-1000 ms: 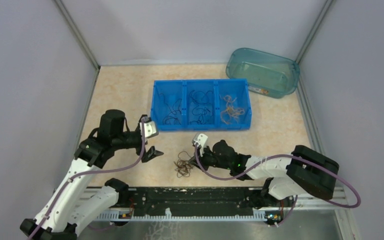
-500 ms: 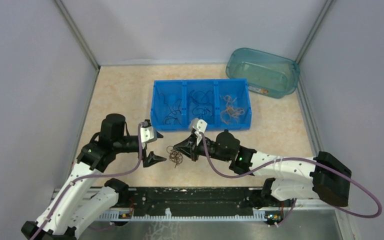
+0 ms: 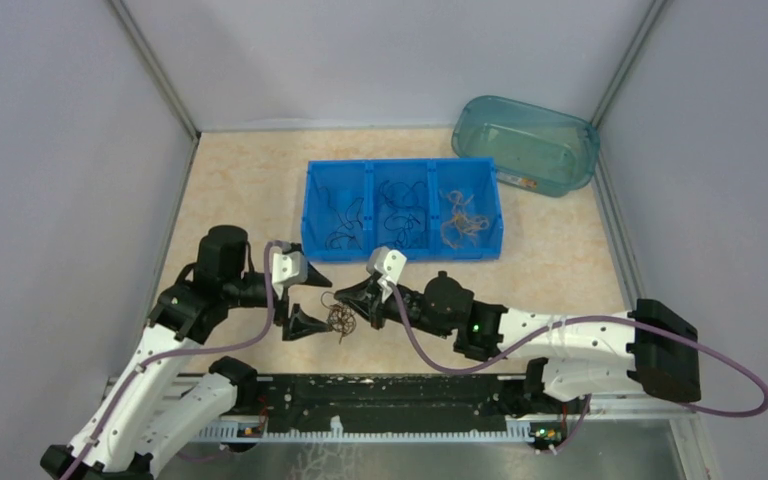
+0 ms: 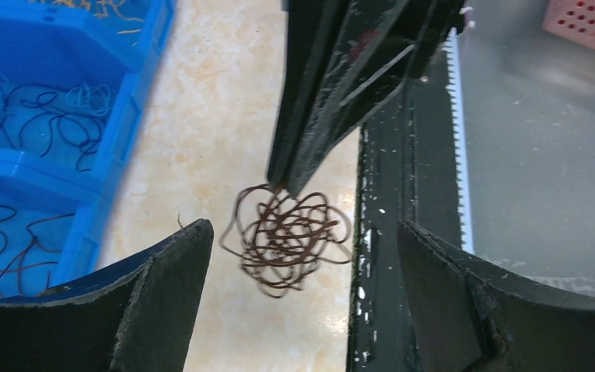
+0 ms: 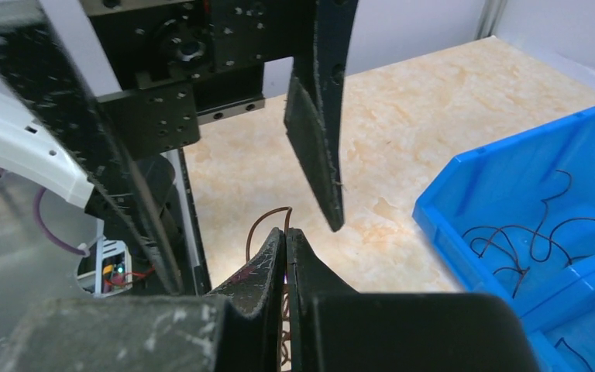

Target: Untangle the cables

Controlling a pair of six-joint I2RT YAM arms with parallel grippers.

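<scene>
A small brown tangle of cables (image 3: 341,319) hangs above the tan table near the front rail. My right gripper (image 3: 337,297) is shut on a loop at the top of the tangle; the brown wire (image 5: 267,221) pokes out between its tips in the right wrist view. My left gripper (image 3: 309,300) is open, its two fingers on either side of the tangle without touching it. In the left wrist view the tangle (image 4: 287,239) hangs between my left fingers (image 4: 163,287), below the shut right fingers (image 4: 325,101).
A blue three-compartment bin (image 3: 403,209) behind the grippers holds sorted dark and tan wires. A teal tub (image 3: 527,143) stands at the back right. The black front rail (image 3: 390,390) runs along the near edge. Grey walls enclose the table.
My right gripper lifted the tangle off the table and carried it left and away from the rail. My left gripper moved in so that its open fingers now flank the tangle.
</scene>
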